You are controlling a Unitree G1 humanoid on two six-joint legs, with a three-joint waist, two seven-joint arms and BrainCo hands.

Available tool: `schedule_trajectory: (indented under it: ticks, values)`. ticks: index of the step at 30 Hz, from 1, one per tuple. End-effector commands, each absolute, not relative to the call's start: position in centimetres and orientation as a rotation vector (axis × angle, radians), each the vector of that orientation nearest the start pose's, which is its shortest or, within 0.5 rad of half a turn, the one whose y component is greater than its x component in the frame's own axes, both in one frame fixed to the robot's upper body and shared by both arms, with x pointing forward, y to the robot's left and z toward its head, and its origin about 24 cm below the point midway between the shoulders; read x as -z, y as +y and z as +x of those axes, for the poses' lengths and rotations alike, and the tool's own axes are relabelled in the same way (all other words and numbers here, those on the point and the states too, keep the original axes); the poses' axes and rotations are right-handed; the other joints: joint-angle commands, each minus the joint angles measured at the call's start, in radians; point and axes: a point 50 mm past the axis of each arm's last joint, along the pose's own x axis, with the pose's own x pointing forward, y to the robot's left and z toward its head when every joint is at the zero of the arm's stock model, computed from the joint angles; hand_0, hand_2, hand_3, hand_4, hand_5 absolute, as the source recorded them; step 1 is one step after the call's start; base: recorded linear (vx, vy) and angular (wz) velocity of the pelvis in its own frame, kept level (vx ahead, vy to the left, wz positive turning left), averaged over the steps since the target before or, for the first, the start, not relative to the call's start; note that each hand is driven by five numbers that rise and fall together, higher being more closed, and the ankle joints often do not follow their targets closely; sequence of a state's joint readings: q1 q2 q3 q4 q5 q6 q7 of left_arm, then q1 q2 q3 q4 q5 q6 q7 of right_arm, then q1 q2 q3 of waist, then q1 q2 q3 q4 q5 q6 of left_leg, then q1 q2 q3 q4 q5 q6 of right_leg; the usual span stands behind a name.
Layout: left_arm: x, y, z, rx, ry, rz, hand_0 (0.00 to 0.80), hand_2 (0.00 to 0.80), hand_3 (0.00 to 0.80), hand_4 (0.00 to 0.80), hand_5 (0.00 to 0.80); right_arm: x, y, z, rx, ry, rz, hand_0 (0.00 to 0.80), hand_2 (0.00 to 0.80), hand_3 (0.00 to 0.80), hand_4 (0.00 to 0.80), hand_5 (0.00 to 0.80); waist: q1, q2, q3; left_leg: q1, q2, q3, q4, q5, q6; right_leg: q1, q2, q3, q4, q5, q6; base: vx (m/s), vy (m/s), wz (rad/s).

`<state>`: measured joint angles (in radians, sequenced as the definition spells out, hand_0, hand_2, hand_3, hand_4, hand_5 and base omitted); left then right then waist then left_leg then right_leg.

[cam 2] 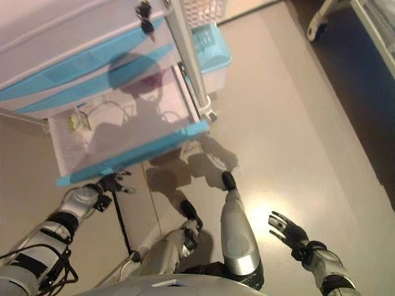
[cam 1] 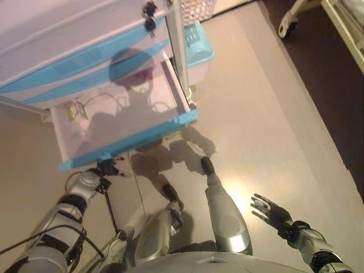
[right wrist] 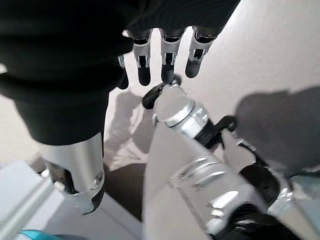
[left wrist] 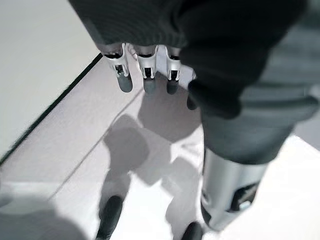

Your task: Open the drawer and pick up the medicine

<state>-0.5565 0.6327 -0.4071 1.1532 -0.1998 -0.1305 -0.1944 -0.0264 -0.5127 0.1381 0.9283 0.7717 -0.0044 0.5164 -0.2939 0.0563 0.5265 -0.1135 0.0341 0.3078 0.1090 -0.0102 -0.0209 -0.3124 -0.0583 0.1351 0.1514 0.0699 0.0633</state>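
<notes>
The cart's lower drawer (cam 1: 129, 143), white with a light-blue front, stands pulled open. Inside lie cord-like shadows and a small yellow-green item (cam 1: 73, 112) near its left end, which may be the medicine; I cannot tell for sure. My left hand (cam 1: 106, 169) hangs just below the drawer's front near its left end, off the drawer, fingers (left wrist: 145, 70) relaxed and holding nothing. My right hand (cam 1: 272, 211) is low at the right, far from the cart, fingers (right wrist: 167, 55) spread over the floor and empty.
The white cart (cam 1: 68, 34) has closed blue-fronted drawers above and keys (cam 1: 149, 17) hanging at its top right. A blue-lidded bin (cam 1: 199, 48) and a white basket (cam 1: 196, 8) sit behind its post. A wheeled frame (cam 1: 287, 25) stands on dark floor at far right.
</notes>
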Motion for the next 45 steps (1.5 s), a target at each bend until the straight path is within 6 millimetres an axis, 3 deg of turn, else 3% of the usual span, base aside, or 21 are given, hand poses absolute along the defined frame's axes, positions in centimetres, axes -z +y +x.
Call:
schedule_trajectory:
  ticks: [1,5,10,21,27,35,45]
  values:
    - [-5.7,35.9,30.9,-0.124,0.449,0.494,0.000,0.000,0.000,0.000,0.000,8.4,-29.4,16.6,-0.058,0.630,0.388,0.000,0.000,0.000,0.000,0.000,-0.016,-0.052,-0.017,-0.158,0.022,-0.037,0.344,-0.183,-0.001,-0.035,-0.038,0.006,0.042,-0.051,0.055,-0.099,0.016,0.00]
    - [-9.5,37.1,31.9,-0.136,0.356,0.451,0.000,0.000,0.000,0.000,0.000,8.2,-29.8,16.5,-0.028,0.584,0.407,0.000,0.000,0.000,0.000,0.000,-0.014,-0.058,-0.006,-0.220,0.036,-0.021,0.377,-0.174,-0.002,-0.094,-0.039,0.007,0.049,-0.039,0.054,-0.053,0.025,-0.04]
    - [-13.9,39.5,32.1,-0.274,0.292,0.483,0.000,0.000,0.000,0.000,0.000,8.1,-29.9,16.3,-0.002,0.557,0.423,0.000,0.000,0.000,0.000,0.000,-0.011,-0.063,-0.006,-0.293,0.044,-0.015,0.404,-0.168,-0.002,-0.166,-0.042,0.009,0.062,-0.028,0.055,-0.031,0.005,-0.02]
    - [-20.4,43.5,30.6,-0.546,0.155,0.418,0.000,0.000,0.000,0.000,0.000,8.0,-29.4,16.5,0.055,0.487,0.461,0.000,0.000,0.000,0.000,0.000,-0.001,-0.089,-0.006,-0.351,0.054,-0.021,0.410,-0.170,-0.008,-0.230,-0.037,-0.012,0.068,-0.014,0.057,-0.015,-0.009,0.03]
    - [-24.3,44.4,30.0,-0.717,0.044,0.449,0.000,0.000,0.000,0.000,0.000,8.2,-29.3,16.2,0.125,0.460,0.485,0.000,0.000,0.000,0.000,0.000,0.007,-0.107,-0.006,-0.359,0.059,-0.031,0.409,-0.184,-0.005,-0.235,-0.030,-0.019,0.060,-0.002,0.061,-0.011,-0.035,0.01]
    - [-28.9,44.6,29.2,-0.978,-0.157,0.443,0.000,0.000,0.000,0.000,0.000,8.9,-27.6,16.1,0.119,0.473,0.526,0.000,0.000,0.000,0.000,0.000,0.017,-0.151,-0.006,-0.350,0.061,-0.050,0.405,-0.225,0.005,-0.212,-0.029,-0.038,0.037,0.010,0.067,-0.001,-0.073,0.04]
    - [-32.4,44.7,27.3,-1.193,-0.496,0.223,0.000,0.000,0.000,0.000,0.000,9.7,-26.4,15.9,0.138,0.479,0.570,0.000,0.000,0.000,0.000,0.000,0.027,-0.201,-0.006,-0.326,0.084,-0.068,0.400,-0.241,0.005,-0.167,-0.008,-0.056,-0.001,0.019,0.068,0.000,-0.080,0.00]
